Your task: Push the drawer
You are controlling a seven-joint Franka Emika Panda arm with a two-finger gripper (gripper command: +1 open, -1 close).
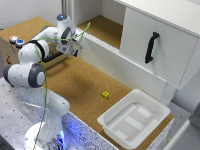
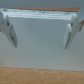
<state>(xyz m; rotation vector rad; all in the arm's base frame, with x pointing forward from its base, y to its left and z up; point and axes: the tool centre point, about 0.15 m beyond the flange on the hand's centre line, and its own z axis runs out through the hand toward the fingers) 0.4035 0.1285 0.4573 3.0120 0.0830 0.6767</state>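
The brown box [image 1: 7, 51] with coloured buttons [image 1: 16, 40] on its cork top stands at the exterior view's left. Its drawer [image 1: 53, 57] shows only as a dark strip with a bit of light wood, mostly hidden behind my arm. My gripper [image 1: 74, 48] hovers just past that strip, close to it, above the cork surface. In the wrist view the gripper [image 2: 40, 35] is open and empty, its fingers [image 2: 10, 31] wide apart, facing a pale white surface. The drawer does not show in the wrist view.
A big white cabinet door [image 1: 165, 42] with a black handle [image 1: 151, 47] stands at the exterior view's right. A white plastic bin [image 1: 132, 117] sits at the cork table's [image 1: 75, 85] near corner. A small yellow cube [image 1: 105, 94] lies beside it.
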